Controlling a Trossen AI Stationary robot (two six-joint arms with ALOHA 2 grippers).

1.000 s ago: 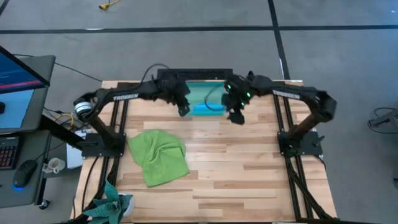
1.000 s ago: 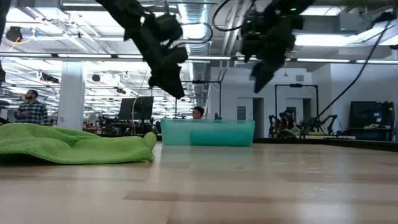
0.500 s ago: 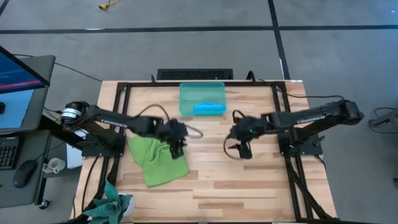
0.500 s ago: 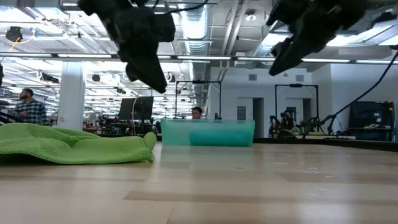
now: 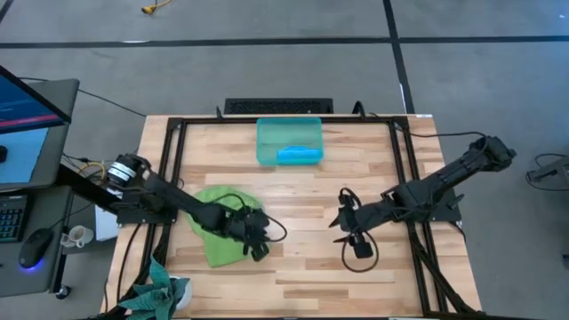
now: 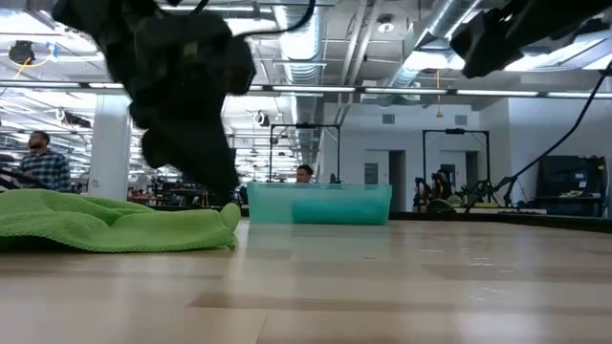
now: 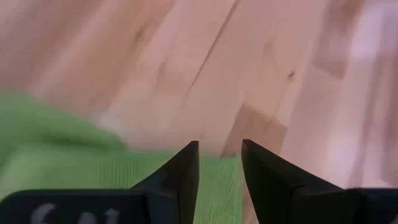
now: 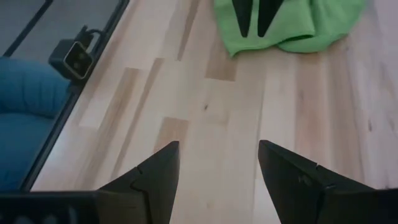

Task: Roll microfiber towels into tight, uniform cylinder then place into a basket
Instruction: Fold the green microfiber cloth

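The lime green towel [image 5: 216, 222] lies crumpled and unrolled on the table's near left part, resting on its underside [image 6: 105, 225]. My left gripper [image 5: 256, 247] hovers over the towel's near right corner, fingers slightly apart [image 7: 217, 144], green cloth [image 7: 74, 162] below them; I see no touch. My right gripper [image 5: 358, 244] stands open [image 8: 217, 147] above bare wood to the right of the towel [image 8: 292, 25]. The teal basket [image 5: 267, 142] sits at the far edge [image 6: 320, 204] with the rolled blue towel [image 5: 299, 156] lying in it.
Black frame rails [image 5: 169, 169] run along the table's left, right and far sides. A monitor and keyboard [image 5: 18, 116] stand off the left edge, and a green plant-like thing [image 5: 156, 292] is at the near left corner. Bare wood [image 5: 311, 276] lies between and before the grippers.
Both grippers have swung from the basket at the far edge toward the near edge. The left one has come down over the green towel's near right corner; the right one has gone to bare wood right of the towel. The blue towel stays in the basket, and the green towel has not moved.
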